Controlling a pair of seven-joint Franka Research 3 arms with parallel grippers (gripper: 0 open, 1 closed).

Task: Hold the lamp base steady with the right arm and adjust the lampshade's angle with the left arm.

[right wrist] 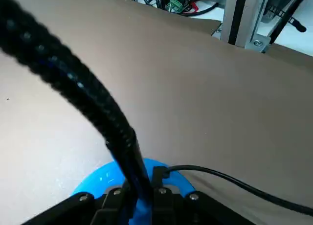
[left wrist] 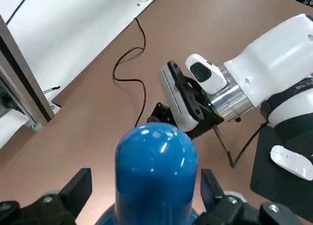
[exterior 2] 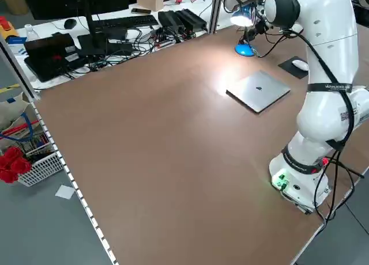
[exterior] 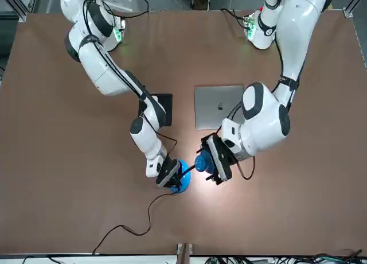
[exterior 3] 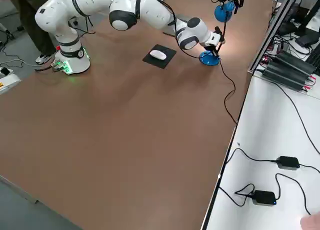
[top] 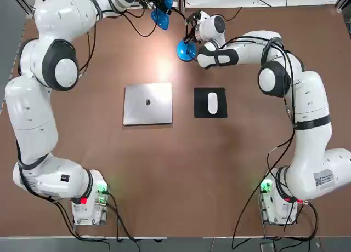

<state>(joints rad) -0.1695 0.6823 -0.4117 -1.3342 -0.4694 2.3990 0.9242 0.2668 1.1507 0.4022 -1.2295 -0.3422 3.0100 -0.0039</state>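
The lamp base (top: 184,51) is a glossy blue disc on the table's far side, past the mouse pad. My right gripper (top: 192,39) comes down on it from the right and is shut on the lamp base where the black neck (right wrist: 73,83) rises; the right wrist view shows the right gripper (right wrist: 139,198) pinching there. The neck bends over to the blue cone lampshade (top: 162,17), lit and casting a bright patch on the table. My left gripper (left wrist: 146,191) is open around the lampshade (left wrist: 156,156), one finger (left wrist: 78,188) standing clear of it and the other finger (left wrist: 210,186) close against its side.
A closed silver laptop (top: 148,103) and a white mouse (top: 212,103) on a black pad lie mid-table. The lamp's black cord (exterior: 132,226) trails off the far table edge. Beyond that edge runs a white bench with power adapters (exterior 3: 265,196).
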